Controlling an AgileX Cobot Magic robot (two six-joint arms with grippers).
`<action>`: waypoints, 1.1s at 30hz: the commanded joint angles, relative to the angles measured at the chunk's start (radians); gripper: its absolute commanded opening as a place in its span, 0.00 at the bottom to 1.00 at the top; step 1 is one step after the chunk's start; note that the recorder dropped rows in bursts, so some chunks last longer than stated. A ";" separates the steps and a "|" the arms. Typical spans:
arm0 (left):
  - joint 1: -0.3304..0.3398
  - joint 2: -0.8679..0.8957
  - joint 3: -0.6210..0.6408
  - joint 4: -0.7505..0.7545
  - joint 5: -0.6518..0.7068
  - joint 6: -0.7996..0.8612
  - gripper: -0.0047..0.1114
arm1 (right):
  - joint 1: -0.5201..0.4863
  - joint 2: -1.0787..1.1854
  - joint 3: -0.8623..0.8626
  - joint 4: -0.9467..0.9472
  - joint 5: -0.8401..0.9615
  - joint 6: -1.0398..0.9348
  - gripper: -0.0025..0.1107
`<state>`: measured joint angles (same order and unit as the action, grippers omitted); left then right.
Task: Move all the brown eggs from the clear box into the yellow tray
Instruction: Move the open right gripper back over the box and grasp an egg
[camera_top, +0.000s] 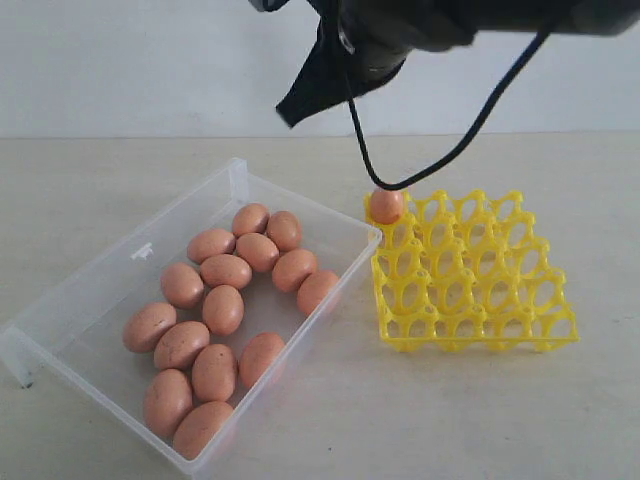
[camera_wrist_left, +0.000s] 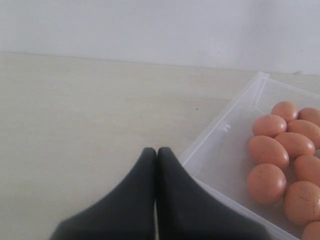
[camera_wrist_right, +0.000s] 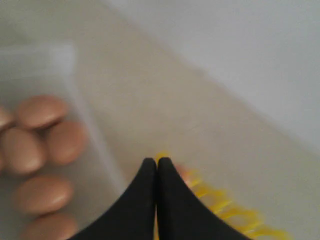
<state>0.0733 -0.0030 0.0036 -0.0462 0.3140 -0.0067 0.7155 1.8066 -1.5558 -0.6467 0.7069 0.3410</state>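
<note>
Snag risk: cable loop (camera_top: 405, 185) hangs just beside the lone egg (camera_top: 386, 206) in a corner cup of the yellow tray (camera_top: 480, 342), so swinging the right tool (camera_wrist_right: 157, 162), clamped closed and empty like the left tool (camera_wrist_left: 156, 150), over to the eggs (camera_top: 225, 270) in the clear box (camera_top: 236, 168) could knock it out.

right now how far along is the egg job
Done: one brown egg sits in a corner cup of the yellow tray. In hand: nothing. The right claw is shut and empty over that corner, and the left claw is shut just outside the clear box. Left: about fifteen more eggs lie in the box.
</note>
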 joint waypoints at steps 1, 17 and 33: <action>-0.005 0.003 -0.004 -0.006 -0.008 -0.001 0.00 | -0.036 0.055 -0.182 0.902 0.248 -0.531 0.02; -0.005 0.003 -0.004 -0.006 -0.008 -0.001 0.00 | 0.053 0.264 -0.281 0.924 0.479 -0.460 0.39; -0.005 0.003 -0.004 -0.006 -0.008 -0.001 0.00 | 0.051 0.416 -0.281 0.864 0.274 -0.308 0.50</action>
<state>0.0733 -0.0030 0.0036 -0.0462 0.3140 -0.0067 0.7675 2.2120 -1.8313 0.2441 0.9906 0.0239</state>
